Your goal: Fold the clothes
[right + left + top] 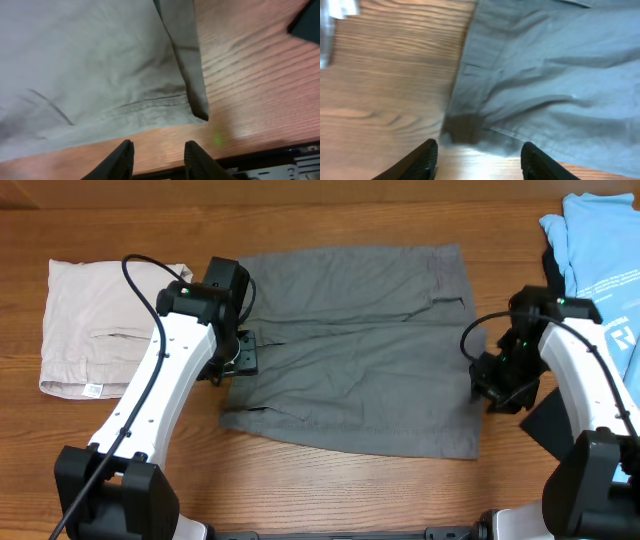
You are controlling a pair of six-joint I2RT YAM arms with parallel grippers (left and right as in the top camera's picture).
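Wood shows bare between the left jaws, which stand apart and hold nothing. In the left wrist view their two dark fingertips [426, 159] frame a strip of worktop [380, 90]. The left edge of the grey shorts [545, 75] begins just beyond them, with a patch of shadow under the hem. The right jaws are likewise parted and empty. Their fingertips [122, 160] hang over bare wood, and the near right corner of the shorts lies just ahead, not between them.

From overhead, the left arm [165, 390] reaches to the shorts' left side about midway along it. The right arm [575, 370] reaches to their right side, towards the front corner. The shorts lie spread flat and lightly creased in the middle of the worktop, between the two arms. To their left, just past the left arm, lie folded beige shorts [90, 320]. At the far right corner sits a light-blue shirt [595, 245].
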